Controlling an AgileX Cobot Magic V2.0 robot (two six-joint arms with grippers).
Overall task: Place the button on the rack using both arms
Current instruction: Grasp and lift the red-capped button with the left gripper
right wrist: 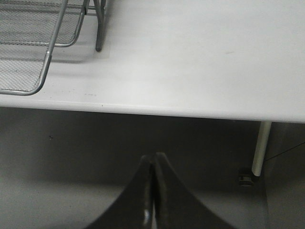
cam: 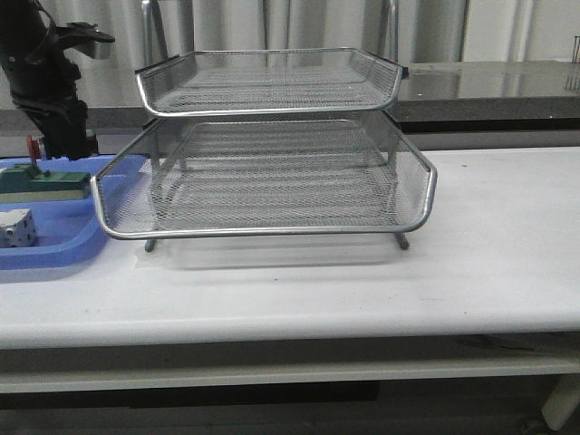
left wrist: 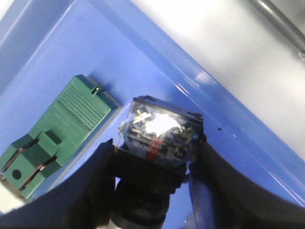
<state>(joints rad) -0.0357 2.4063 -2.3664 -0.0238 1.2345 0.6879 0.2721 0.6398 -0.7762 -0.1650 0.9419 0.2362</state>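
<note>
With left gripper [left wrist: 155, 157] pinching the button [left wrist: 159, 136] over the tray [left wrist: 248, 138] and right gripper [right wrist: 153, 191] pressed together, pickup's underway; next, lift toward the rack [cam: 272, 181].

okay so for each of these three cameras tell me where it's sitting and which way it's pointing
Front view: faces forward over the table at the rack; the left arm shows above the blue tray.
Left wrist view: sits on the left arm, looking down into the blue tray; the left end effector grips a clear-cased part beside the green block.
Right wrist view: looks over the table edge; the right end effector is shut.
Shared: the rack appears in front and right wrist views.
</note>
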